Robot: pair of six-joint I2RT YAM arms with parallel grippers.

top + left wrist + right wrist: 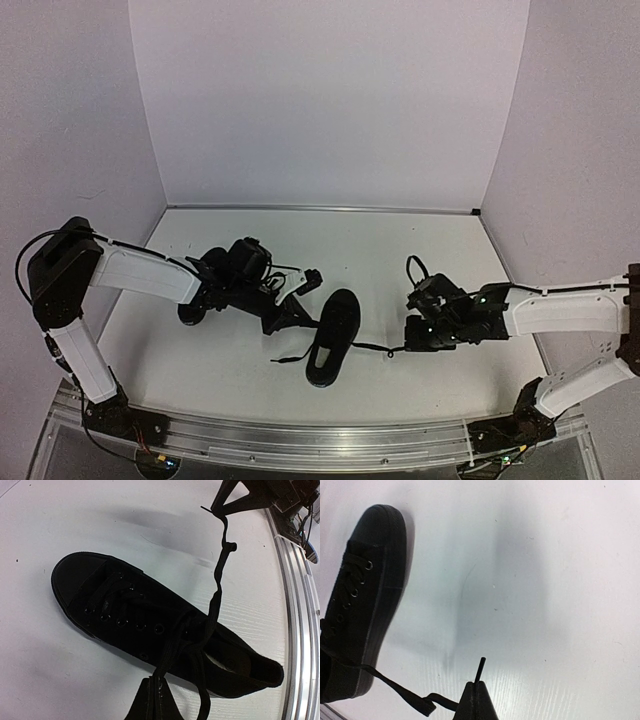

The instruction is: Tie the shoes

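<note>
Overhead view of a white table with two robot arms reaching toward the middle. One black shoe lies between them, sole down. A dark shape under the left arm looks like the second shoe, but the arm hides most of it and its laces cannot be made out. The left gripper sits just beside the middle shoe. In its wrist view this gripper is pinched closed on a loop of lace beside the middle of the shoe, toe at upper left and heel at lower right. From there the lace runs off the shoe to the right gripper at the top of that view. Overhead, the same lace stretches across the table from the shoe to the right gripper. The right wrist view shows that gripper closed on the lace near its end. The stiff tip pokes up past the fingers, and the shoe lies at the left of that view. The strands seem to cross at the top eyelets, but whether a first knot is made cannot be told. No bow shows. As a judgement, the task is at an early stage. The lace is gripped and drawn out, but the knot and bow on this shoe are not yet done, and the other shoe looks untouched.
</note>
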